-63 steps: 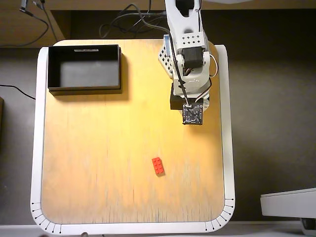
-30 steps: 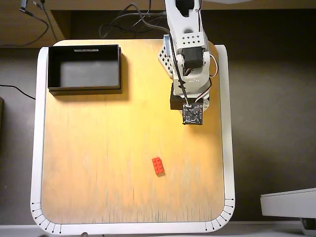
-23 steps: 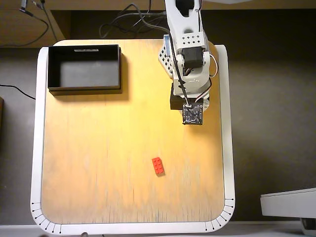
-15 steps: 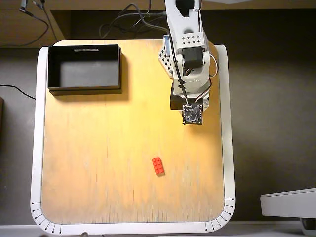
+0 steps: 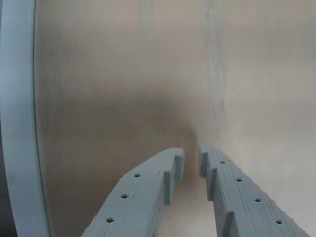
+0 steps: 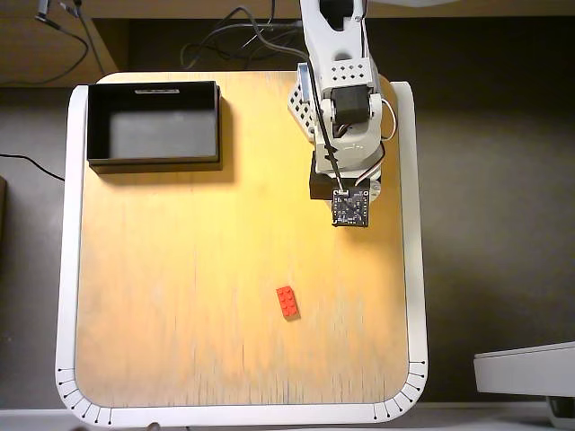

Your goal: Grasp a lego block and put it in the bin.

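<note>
Your arm is folded near its base, jaws (image 5: 190,165) nearly closed with a slim gap and holding nothing, poised over bare wood. The red lego block (image 6: 288,302) lies flat on the wooden surface (image 6: 180,269), well apart from the jaws and from the black bin (image 6: 154,126), which sits empty at the far left corner in the overhead view, ready to receive it. The wrist view shows neither block nor bin; from above, the arm's body hides the jaws.

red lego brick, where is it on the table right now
In the overhead view the small red studded plastic lego brick lies alone on the wooden table, lower centre, below the arm's gripper and far from the shallow black bin at upper left.
</note>
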